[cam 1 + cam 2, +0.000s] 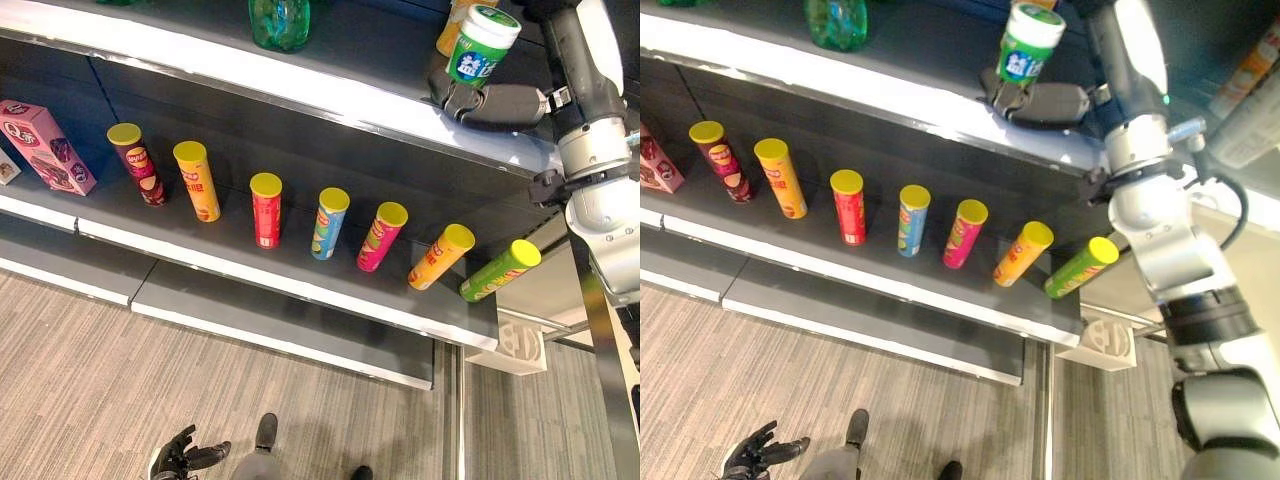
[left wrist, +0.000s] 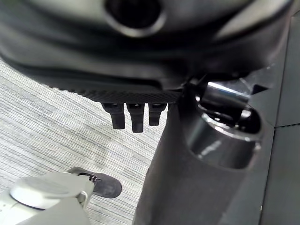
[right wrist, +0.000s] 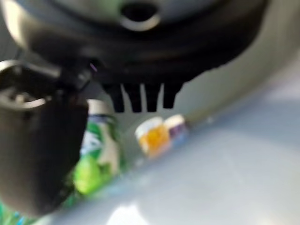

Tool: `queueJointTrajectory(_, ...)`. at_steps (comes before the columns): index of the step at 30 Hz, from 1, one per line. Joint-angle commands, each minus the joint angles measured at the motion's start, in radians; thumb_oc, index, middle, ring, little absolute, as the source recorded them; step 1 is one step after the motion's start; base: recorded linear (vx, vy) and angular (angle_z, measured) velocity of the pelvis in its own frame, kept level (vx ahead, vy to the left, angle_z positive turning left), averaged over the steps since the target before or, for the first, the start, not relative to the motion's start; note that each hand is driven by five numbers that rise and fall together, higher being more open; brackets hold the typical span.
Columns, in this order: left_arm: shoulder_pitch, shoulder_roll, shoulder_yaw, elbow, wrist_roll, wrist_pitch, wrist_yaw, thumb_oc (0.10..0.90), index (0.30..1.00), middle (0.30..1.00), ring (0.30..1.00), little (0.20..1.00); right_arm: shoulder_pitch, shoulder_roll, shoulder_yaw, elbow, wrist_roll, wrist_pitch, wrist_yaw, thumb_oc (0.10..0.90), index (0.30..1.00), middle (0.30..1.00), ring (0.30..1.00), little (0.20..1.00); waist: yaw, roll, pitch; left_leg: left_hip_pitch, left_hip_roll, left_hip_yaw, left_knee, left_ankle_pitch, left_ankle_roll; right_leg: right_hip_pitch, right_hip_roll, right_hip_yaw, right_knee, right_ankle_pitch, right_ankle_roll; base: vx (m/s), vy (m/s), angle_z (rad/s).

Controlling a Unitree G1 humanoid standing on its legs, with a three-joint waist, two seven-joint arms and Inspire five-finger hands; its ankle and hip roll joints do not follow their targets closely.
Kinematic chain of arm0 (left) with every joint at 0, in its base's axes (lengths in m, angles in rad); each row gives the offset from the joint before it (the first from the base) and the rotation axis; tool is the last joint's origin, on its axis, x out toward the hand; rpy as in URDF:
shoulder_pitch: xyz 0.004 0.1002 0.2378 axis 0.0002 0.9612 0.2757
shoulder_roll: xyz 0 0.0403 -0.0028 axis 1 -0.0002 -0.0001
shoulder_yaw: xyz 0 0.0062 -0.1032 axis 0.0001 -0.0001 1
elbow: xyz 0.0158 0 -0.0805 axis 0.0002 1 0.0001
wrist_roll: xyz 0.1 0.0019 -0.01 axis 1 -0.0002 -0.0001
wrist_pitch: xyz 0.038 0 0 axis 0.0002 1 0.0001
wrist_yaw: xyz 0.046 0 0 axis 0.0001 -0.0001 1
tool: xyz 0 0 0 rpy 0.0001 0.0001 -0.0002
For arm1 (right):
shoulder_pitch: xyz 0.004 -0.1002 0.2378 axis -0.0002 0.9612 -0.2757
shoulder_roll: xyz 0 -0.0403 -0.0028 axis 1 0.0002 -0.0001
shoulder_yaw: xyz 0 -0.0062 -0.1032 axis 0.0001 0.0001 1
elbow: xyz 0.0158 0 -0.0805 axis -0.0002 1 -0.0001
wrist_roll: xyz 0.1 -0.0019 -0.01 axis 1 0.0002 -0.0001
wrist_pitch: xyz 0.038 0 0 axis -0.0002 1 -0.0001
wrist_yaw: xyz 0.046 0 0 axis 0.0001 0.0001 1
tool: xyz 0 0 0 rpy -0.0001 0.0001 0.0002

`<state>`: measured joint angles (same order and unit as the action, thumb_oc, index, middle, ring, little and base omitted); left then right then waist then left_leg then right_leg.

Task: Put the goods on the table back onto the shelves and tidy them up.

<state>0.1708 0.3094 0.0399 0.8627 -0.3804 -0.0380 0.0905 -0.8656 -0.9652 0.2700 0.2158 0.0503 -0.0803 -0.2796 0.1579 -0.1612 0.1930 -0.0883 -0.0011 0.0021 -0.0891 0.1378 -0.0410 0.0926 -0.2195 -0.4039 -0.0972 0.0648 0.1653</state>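
Plastic is what the green bottle (image 1: 480, 44) with its white cap appears to be made of, so it is probably light, rigid and smooth-walled, and a little prone to tipping because it is taller than it is wide; I would judge the safest hold to be around the lower body, below the cap, where the wall is straight. The right hand (image 1: 495, 104) is reaching onto the upper shelf (image 1: 330, 95) and is sitting at the base of the bottle, which is standing slightly tilted on that shelf beside an orange container (image 1: 452, 28). From the head views the dark fingers are lying low against the bottle's foot, and in the right wrist view the bottle is showing between the thumb and the row of fingers, but whether the fingers are clamped on it or merely resting alongside I cannot tell. A green glass-like bottle (image 1: 279, 22) is standing farther along the same shelf. On the shelf below, a row of yellow-lidded chip cans (image 1: 327, 223) is running beside a pink box (image 1: 45, 146). The left hand (image 1: 183, 453) is hanging low over the floor (image 1: 90, 390), its fingers loosely spread and holding nothing.
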Motion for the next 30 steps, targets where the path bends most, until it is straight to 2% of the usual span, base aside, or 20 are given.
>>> queueJointTrajectory(1, -0.016, 0.052, -0.047, -0.017, 0.033, -0.038, 0.020, 0.800, 0.900, 0.900, 0.900, 0.900, -0.159, -0.032, -0.022, -0.015, -0.021, -0.031, -0.094, 0.800, 0.900, 0.900, 0.900, 0.900, 0.035, 0.003, -0.047, 0.084, 0.012, 0.007, 0.010, -0.190, 0.001, -0.004, -0.084, 0.002, 0.060, 0.033, 0.085, 0.00, 0.000, 0.00)
queueJointTrajectory(5, -0.018, 0.050, -0.045, -0.016, 0.033, -0.036, 0.022, 0.800, 0.900, 0.900, 0.900, 0.900, -0.149, -0.032, -0.040, -0.048, -0.042, -0.032, -0.106, 0.800, 0.900, 0.900, 0.900, 0.900, 0.034, 0.006, -0.048, 0.086, 0.012, 0.005, 0.010, -0.191, 0.002, -0.002, -0.084, 0.002, 0.059, 0.031, 0.086, 0.00, 0.000, 0.00)
queueJointTrajectory(9, -0.027, 0.036, -0.031, -0.003, 0.043, -0.033, 0.028, 0.800, 0.900, 0.900, 0.900, 0.900, -0.055, -0.017, -0.148, -0.215, -0.018, -0.070, -0.116, 0.800, 0.900, 0.900, 0.900, 0.900, 0.018, 0.011, -0.051, 0.089, 0.012, 0.008, 0.010, -0.194, 0.002, -0.002, -0.082, 0.005, 0.057, 0.027, 0.085, 0.00, 0.000, 0.00)
queueJointTrajectory(10, -0.022, 0.024, -0.024, -0.002, 0.049, -0.034, 0.019, 0.800, 0.900, 0.900, 0.900, 0.900, 0.060, 0.021, -0.227, -0.325, 0.165, -0.150, -0.033, 0.800, 0.900, 0.900, 0.900, 0.900, -0.001, 0.012, -0.052, 0.094, 0.012, 0.014, 0.010, -0.195, 0.003, -0.003, -0.082, 0.011, 0.058, 0.028, 0.085, 0.00, 0.000, 0.00)
queueJointTrajectory(11, -0.021, 0.026, -0.026, -0.002, 0.050, -0.034, 0.019, 0.800, 0.900, 0.900, 0.900, 0.900, 0.069, 0.021, -0.236, -0.329, 0.169, -0.150, -0.029, 0.800, 0.900, 0.900, 0.900, 0.900, 0.001, 0.010, -0.053, 0.094, 0.012, 0.014, 0.010, -0.195, 0.003, -0.003, -0.082, 0.011, 0.058, 0.028, 0.085, 0.00, 0.007, 0.06)
queueJointTrajectory(14, -0.013, 0.019, -0.033, 0.004, 0.048, -0.035, 0.002, 0.800, 0.900, 0.900, 0.900, 0.900, 0.156, 0.072, -0.288, -0.402, 0.440, -0.235, 0.081, 0.800, 0.900, 0.900, 0.900, 0.900, -0.013, 0.008, -0.055, 0.100, 0.014, 0.023, 0.009, -0.197, 0.001, -0.003, -0.082, 0.014, 0.054, 0.028, 0.087, 0.00, 0.001, -0.02)
queueJointTrajectory(16, -0.014, 0.019, -0.038, 0.003, 0.050, -0.035, -0.006, 0.800, 0.900, 0.900, 0.900, 0.900, 0.190, 0.107, -0.318, -0.433, 0.575, -0.275, 0.128, 0.800, 0.900, 0.900, 0.900, 0.900, -0.022, 0.006, -0.058, 0.103, 0.014, 0.032, 0.008, -0.199, 0.000, -0.005, -0.082, 0.019, 0.053, 0.030, 0.087, 0.01, 0.004, -0.11)
queueJointTrajectory(19, -0.025, 0.025, -0.039, 0.001, 0.042, -0.036, -0.004, 0.800, 0.900, 0.900, 0.900, 0.900, 0.217, 0.150, -0.368, -0.462, 0.697, -0.319, 0.153, 0.800, 0.900, 0.900, 0.900, 0.900, -0.036, 0.003, -0.060, 0.107, 0.015, 0.040, 0.008, -0.201, -0.002, -0.008, -0.082, 0.025, 0.054, 0.030, 0.086, 0.01, 0.002, -0.15)
queueJointTrajectory(23, -0.036, 0.029, -0.022, 0.000, 0.037, -0.036, 0.002, 0.800, 0.900, 0.900, 0.900, 0.900, 0.287, 0.180, -0.440, -0.487, 0.715, -0.331, 0.130, 0.800, 0.900, 0.900, 0.900, 0.900, -0.056, -0.007, -0.063, 0.114, 0.018, 0.050, 0.007, -0.203, -0.003, -0.013, -0.081, 0.036, 0.062, 0.031, 0.087, 0.00, 0.000, -0.01)
queueJointTrajectory(30, -0.026, 0.028, -0.010, 0.021, 0.047, -0.030, -0.004, 0.800, 0.900, 0.900, 0.900, 0.900, 0.312, 0.162, -0.452, -0.447, 0.662, -0.297, 0.093, 0.800, 0.900, 0.900, 0.900, 0.900, -0.061, -0.020, -0.064, 0.124, 0.022, 0.061, 0.007, -0.207, -0.003, -0.015, -0.081, 0.046, 0.065, 0.033, 0.086, 0.00, 0.004, -0.10)
